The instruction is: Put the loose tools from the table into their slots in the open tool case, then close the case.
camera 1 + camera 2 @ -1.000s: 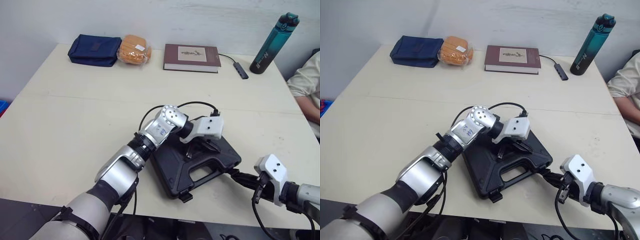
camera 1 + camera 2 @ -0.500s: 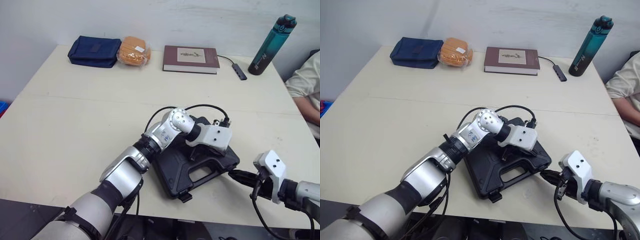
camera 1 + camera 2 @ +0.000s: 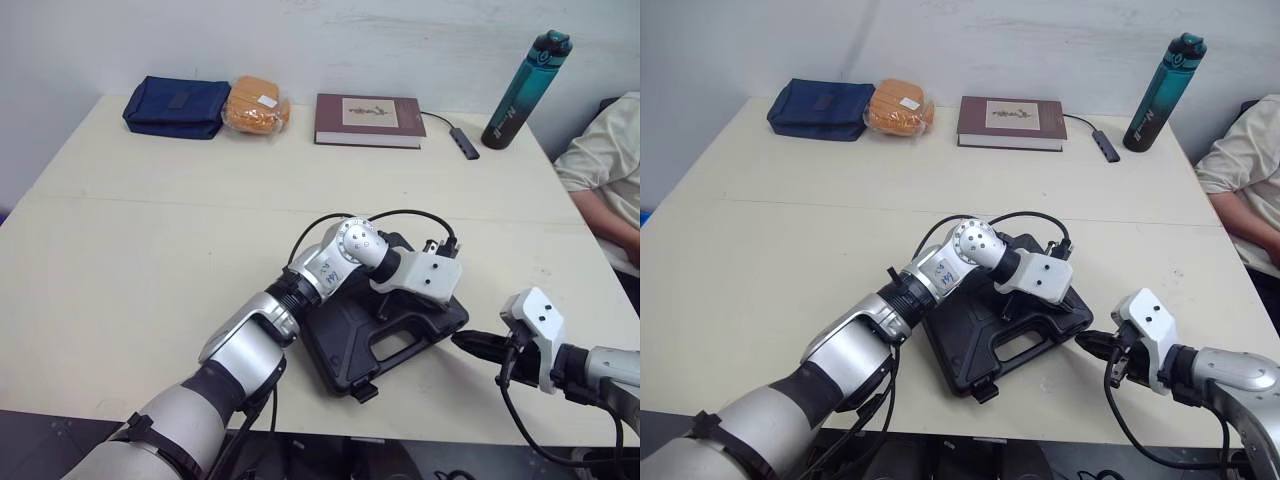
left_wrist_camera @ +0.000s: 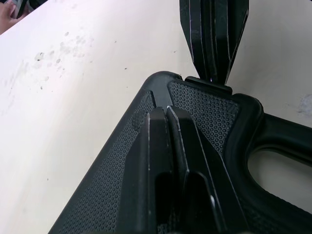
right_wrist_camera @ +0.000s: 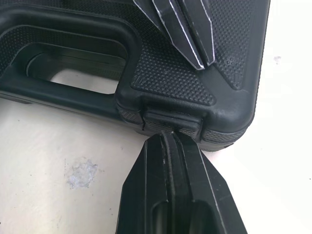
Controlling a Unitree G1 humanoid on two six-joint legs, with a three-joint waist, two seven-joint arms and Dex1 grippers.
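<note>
Shifted toward the handle corner of the tool case, left gripper, pressed together, holds it down; right gripper, also pressed together, should nudge the latch squarely shut.

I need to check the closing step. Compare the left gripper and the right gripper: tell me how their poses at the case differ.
The left gripper rests on the lid of the closed tool case, near a corner; the right gripper lies low over the table beside the case. The left gripper slants down onto the lid; the right gripper slants down toward the latch. Both are shut and hold nothing.
</note>
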